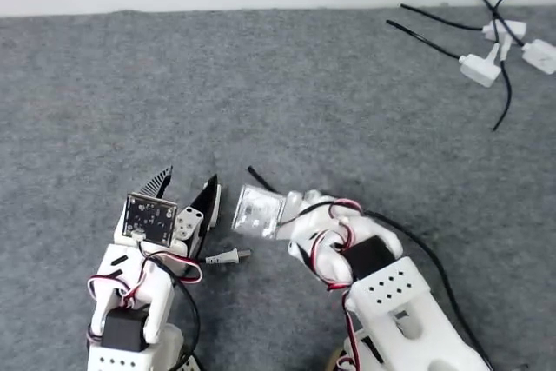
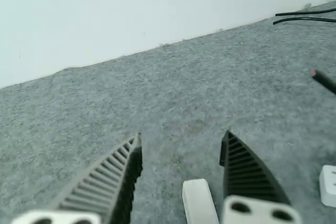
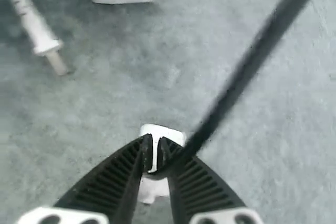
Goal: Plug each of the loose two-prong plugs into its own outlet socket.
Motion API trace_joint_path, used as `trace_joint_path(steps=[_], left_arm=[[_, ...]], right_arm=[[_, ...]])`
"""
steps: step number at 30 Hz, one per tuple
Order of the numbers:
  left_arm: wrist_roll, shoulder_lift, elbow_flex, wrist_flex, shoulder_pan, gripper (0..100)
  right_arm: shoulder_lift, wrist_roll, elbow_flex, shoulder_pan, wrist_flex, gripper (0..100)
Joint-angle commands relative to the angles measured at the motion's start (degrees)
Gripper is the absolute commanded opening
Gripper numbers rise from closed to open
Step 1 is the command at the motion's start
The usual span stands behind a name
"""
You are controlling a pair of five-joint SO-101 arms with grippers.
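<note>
Jaws differ on the two arms over the grey carpet [image 1: 304,93]: the left gripper [image 1: 189,176] stands wide open, with a small white piece [image 2: 199,203] lying between its fingers [image 2: 113,177], while the right gripper [image 3: 153,139] is pinched almost closed on a white plug [image 3: 163,131] whose black cord [image 3: 252,61] slants away from the grip. Near the carpet's far edge, well apart from both arms, sits a cluster of corded white blocks [image 1: 479,69]. Smaller, a loose two-prong plug [image 1: 228,257] lies flat on the carpet between the arms, just beside the left gripper, prongs toward the right arm.
</note>
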Motion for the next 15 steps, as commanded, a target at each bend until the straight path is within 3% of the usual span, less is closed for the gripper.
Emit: trace_joint_path(steps=[1, 10, 15], left_arm=[[-1.0, -0.9, -0.4, -2.4, 0.4, 24], [-1.1, -0.9, -0.4, -2.4, 0.4, 24], [-1.1, -0.9, -0.4, -2.3, 0.4, 24]], right_arm=[[-1.8, 1.8, 1.1, 0.4, 0.6, 0.9], [-1.6, 3.1, 3.7, 6.0, -0.8, 2.0], [-1.6, 5.4, 9.1, 6.0, -4.4, 13.0]])
